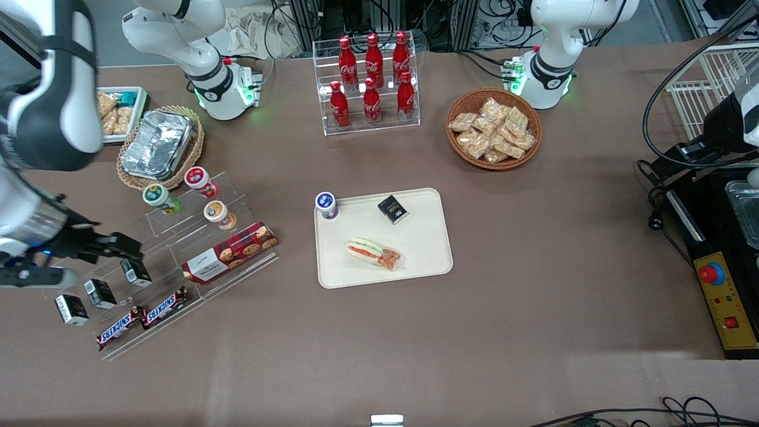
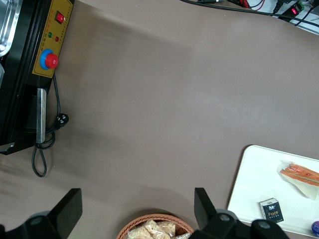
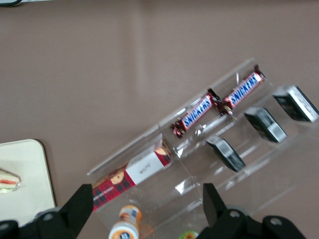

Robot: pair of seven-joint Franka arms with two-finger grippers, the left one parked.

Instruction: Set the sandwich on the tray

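The sandwich (image 1: 373, 252), a wrapped wedge with red and green filling, lies on the beige tray (image 1: 427, 255) near its front edge. It also shows in the left wrist view (image 2: 300, 175) and partly in the right wrist view (image 3: 9, 180) on the tray's corner (image 3: 30, 164). My right gripper (image 1: 127, 249) is open and empty. It hangs above the clear acrylic snack stand (image 1: 178, 261) toward the working arm's end of the table, well apart from the tray. In the right wrist view the gripper (image 3: 147, 211) is over the stand with nothing between its fingers.
A blue-lidded cup (image 1: 326, 205) and a small black box (image 1: 392, 209) stand on the tray. The stand holds a cookie box (image 1: 230, 252), Snickers bars (image 1: 142, 317), black boxes and cups. A cola rack (image 1: 370, 83), snack basket (image 1: 493, 128) and foil container (image 1: 157, 144) stand farther back.
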